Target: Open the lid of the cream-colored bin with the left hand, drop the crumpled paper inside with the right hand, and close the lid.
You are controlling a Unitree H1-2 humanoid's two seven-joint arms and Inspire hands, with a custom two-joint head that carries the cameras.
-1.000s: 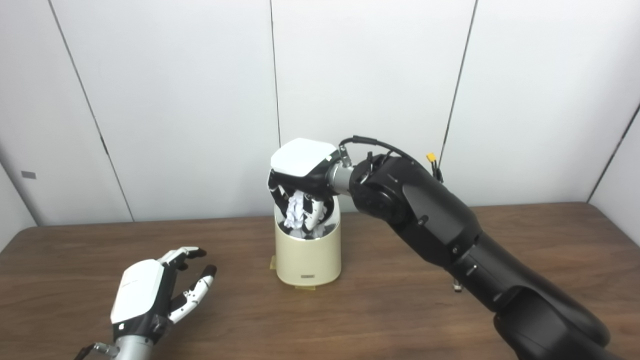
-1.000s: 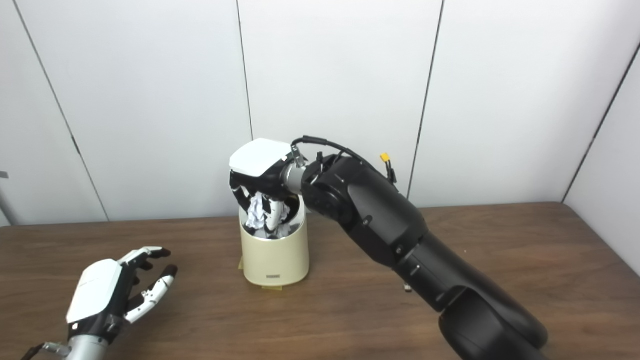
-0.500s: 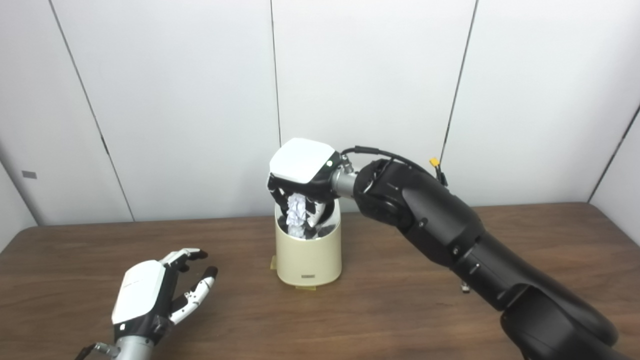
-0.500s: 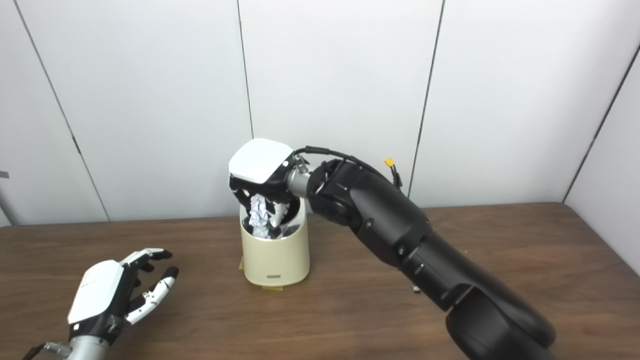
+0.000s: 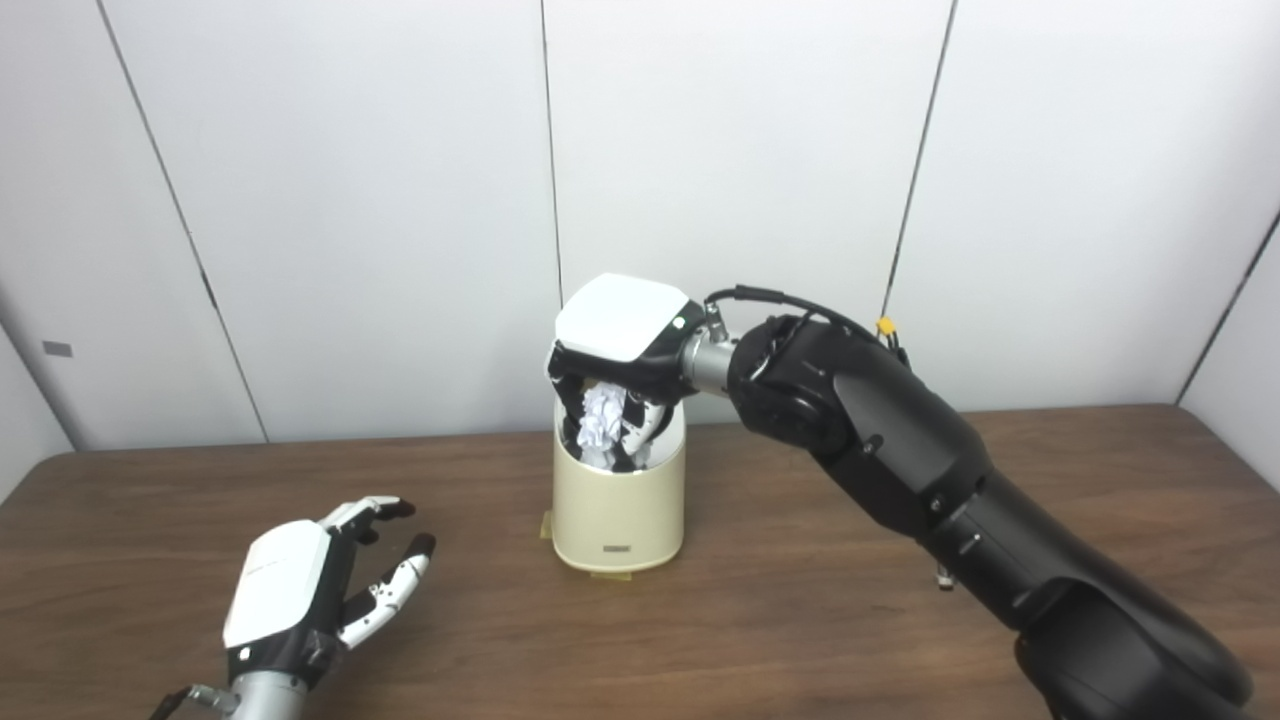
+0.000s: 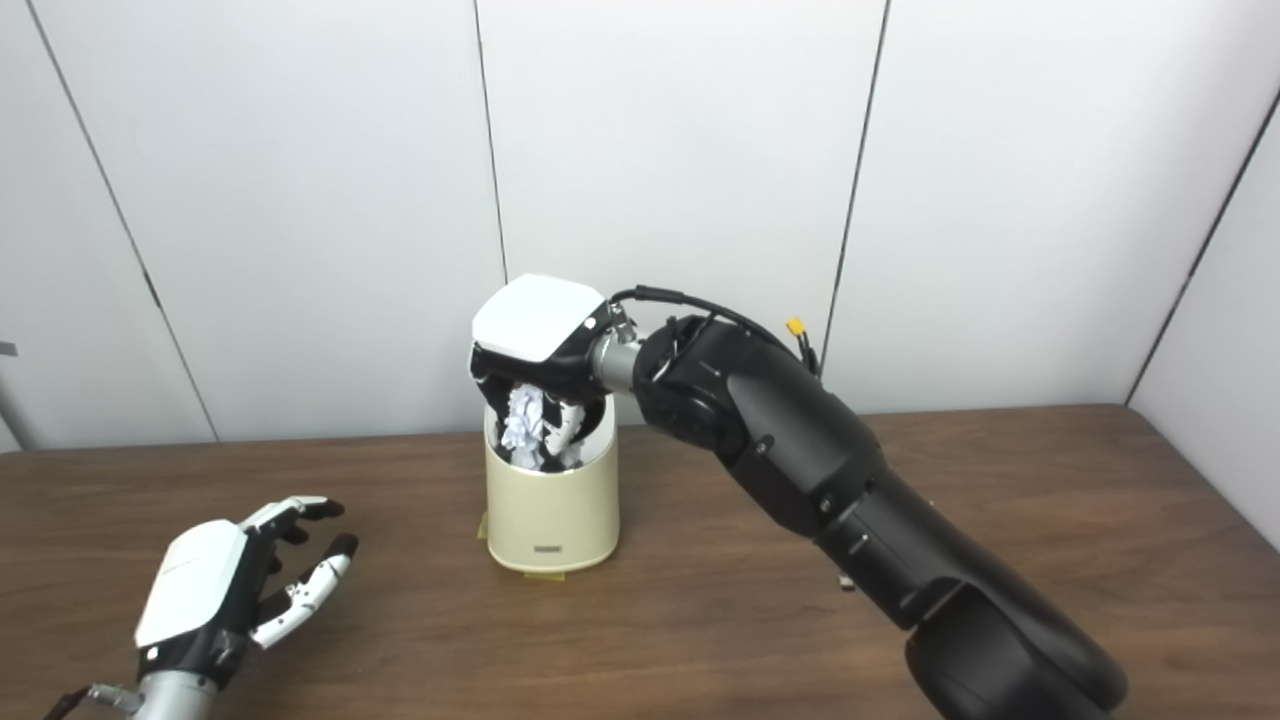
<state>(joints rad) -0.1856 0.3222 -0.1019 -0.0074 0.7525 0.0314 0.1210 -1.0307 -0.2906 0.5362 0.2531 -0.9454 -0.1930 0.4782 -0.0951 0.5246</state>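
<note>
Right hand (image 5: 622,345) holds crumpled paper (image 5: 600,420) over bin (image 5: 618,505).

The surface (image 5: 800,620) is dark brown wood with a visible grain and a dull sheen. The bin (image 5: 618,515) looks like smooth cream plastic, faintly glossy. The paper (image 5: 600,425) is white and crumpled — rough with creases. Both hands — right hand (image 5: 620,345), left hand (image 5: 300,595) — have smooth white plastic backs and black-and-white fingers. The right arm (image 5: 950,500) is black, semi-matt, with a bare metal wrist (image 5: 705,362).
</note>
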